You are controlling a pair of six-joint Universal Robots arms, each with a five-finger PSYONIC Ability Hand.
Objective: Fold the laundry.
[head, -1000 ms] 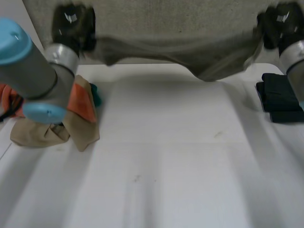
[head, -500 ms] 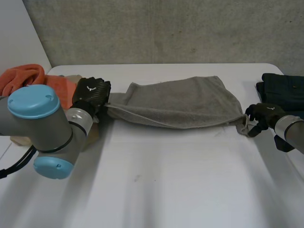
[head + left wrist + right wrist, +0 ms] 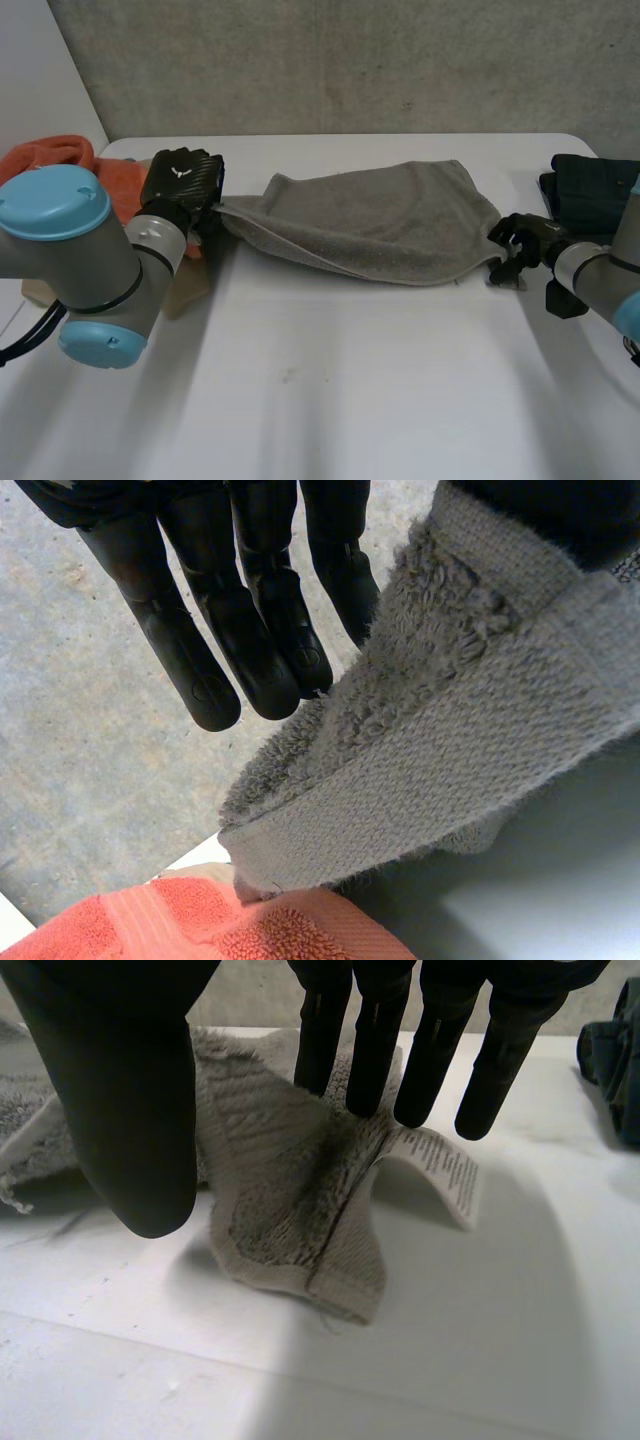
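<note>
Left hand (image 3: 182, 185), black with a small white mark on its back, holds the left corner of the grey towel (image 3: 370, 225) well above the table (image 3: 350, 390). In its wrist view the straight fingers (image 3: 250, 630) stand clear of the towel's woven hem, which runs up under the thumb and is pinched there. The towel lies spread across the far middle of the table, its near edge curving from one hand to the other. The right hand (image 3: 525, 245) is at the towel's right corner with its grasp let go: the fingers (image 3: 372, 1050) are straight, their tips at the raised fold of the corner, and the thumb (image 3: 130, 1110) stands apart from them. That corner rests crumpled on the table. A white label (image 3: 445, 1170) sticks out of its hem and bends down to the table; it carries lines of small print, too small to read. An orange cloth (image 3: 60, 160) is heaped beside the left hand. Dark clothes (image 3: 590, 190) lie just beyond the right hand.
</note>
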